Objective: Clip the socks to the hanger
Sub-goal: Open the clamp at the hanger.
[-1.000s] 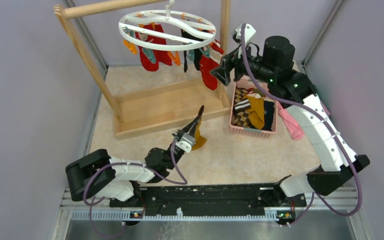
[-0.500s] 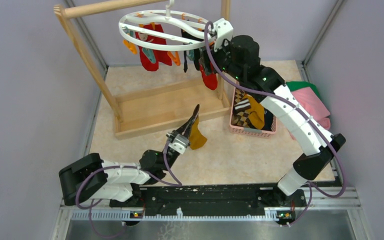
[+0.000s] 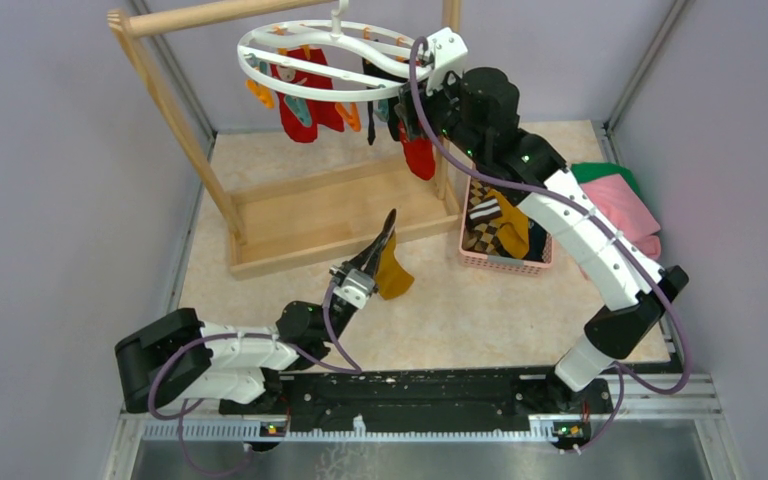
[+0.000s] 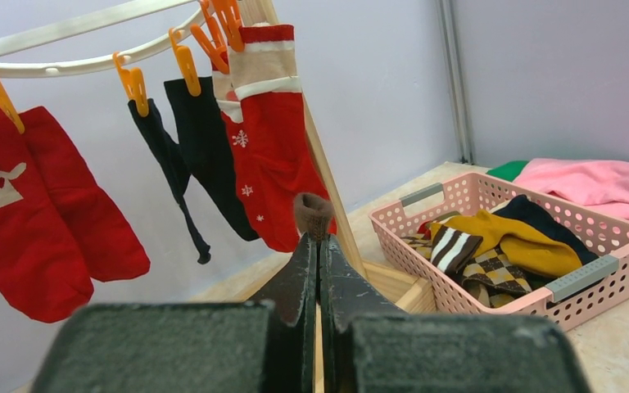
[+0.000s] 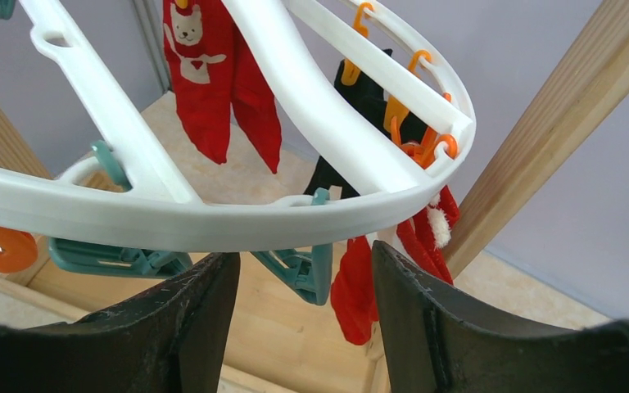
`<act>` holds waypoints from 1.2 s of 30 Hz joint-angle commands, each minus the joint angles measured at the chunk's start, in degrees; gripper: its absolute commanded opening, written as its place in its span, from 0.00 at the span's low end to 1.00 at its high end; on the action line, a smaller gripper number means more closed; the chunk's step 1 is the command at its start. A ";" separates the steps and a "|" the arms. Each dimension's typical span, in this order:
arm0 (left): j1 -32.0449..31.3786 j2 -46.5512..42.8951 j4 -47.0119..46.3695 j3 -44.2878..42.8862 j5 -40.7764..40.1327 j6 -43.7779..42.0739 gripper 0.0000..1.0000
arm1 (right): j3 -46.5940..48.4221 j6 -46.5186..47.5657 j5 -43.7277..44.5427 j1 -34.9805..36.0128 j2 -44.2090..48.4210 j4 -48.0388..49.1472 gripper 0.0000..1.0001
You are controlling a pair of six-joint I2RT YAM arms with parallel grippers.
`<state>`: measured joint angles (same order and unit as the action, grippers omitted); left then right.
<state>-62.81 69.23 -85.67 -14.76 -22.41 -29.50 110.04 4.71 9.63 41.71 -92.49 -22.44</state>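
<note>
The white round hanger [image 3: 335, 60] hangs from the wooden rack, with red and black socks [image 3: 300, 105] clipped to it; it also shows in the right wrist view [image 5: 213, 213]. My left gripper [image 3: 388, 225] is shut on a mustard sock with a brown cuff [image 3: 393, 275], held up above the table; in the left wrist view the cuff [image 4: 314, 214] sticks out of the gripper's [image 4: 319, 246] shut fingertips. My right gripper [image 5: 305, 266] is open under the hanger's right rim, on either side of a teal clip [image 5: 307, 270]. More socks [image 3: 505, 225] lie in the pink basket.
The wooden rack frame [image 3: 330, 215] stands at the back. A pink basket [image 3: 508, 263] sits to its right, also in the left wrist view [image 4: 590, 278]. A pink cloth [image 3: 620, 205] over a green one lies at the right wall.
My right arm moved a short way left to the hanger's right rim, then crept a little closer. My left gripper, holding the mustard sock, shifted slightly left and up.
</note>
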 commanded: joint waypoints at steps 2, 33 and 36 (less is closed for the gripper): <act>-0.23 -1.12 -17.03 0.44 -0.96 1.10 0.00 | 1.61 -0.43 2.48 1.79 -0.12 5.22 0.60; -0.21 -2.74 -17.03 1.40 -1.34 1.90 0.00 | -0.50 0.13 5.90 2.62 -1.66 10.72 0.35; -0.20 -2.66 -17.07 1.23 -1.24 1.73 0.00 | -0.44 0.05 5.56 2.65 -1.48 10.32 0.27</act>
<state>-62.81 67.94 -85.67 -14.02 -23.46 -28.45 108.36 4.89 15.57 43.51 -94.13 -14.33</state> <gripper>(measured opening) 0.008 0.321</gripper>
